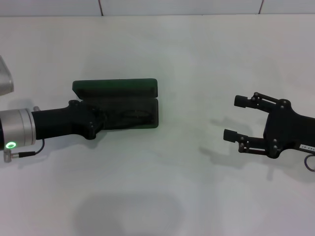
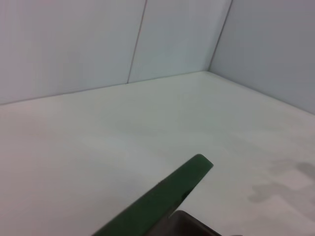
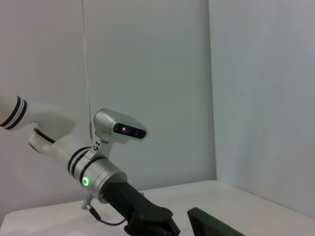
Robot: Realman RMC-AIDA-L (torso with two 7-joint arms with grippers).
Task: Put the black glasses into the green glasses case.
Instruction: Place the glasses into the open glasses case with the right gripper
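Note:
The green glasses case (image 1: 118, 88) lies open left of centre in the head view, its lid folded back toward the far side. Inside its lower half lie the black glasses (image 1: 134, 114), showing only as a thin dark shape on the lining. My left gripper (image 1: 109, 118) reaches in from the left and hangs over the left part of the case's lower half, close to the glasses. My right gripper (image 1: 234, 118) hovers over the table far to the right, open and empty. The left wrist view shows only an edge of the case (image 2: 167, 201).
The white table (image 1: 167, 187) extends around the case, bounded by white walls (image 2: 98, 39) at the back and side. In the right wrist view I see my left arm (image 3: 101, 179) with its green ring light and a corner of the case (image 3: 211, 223).

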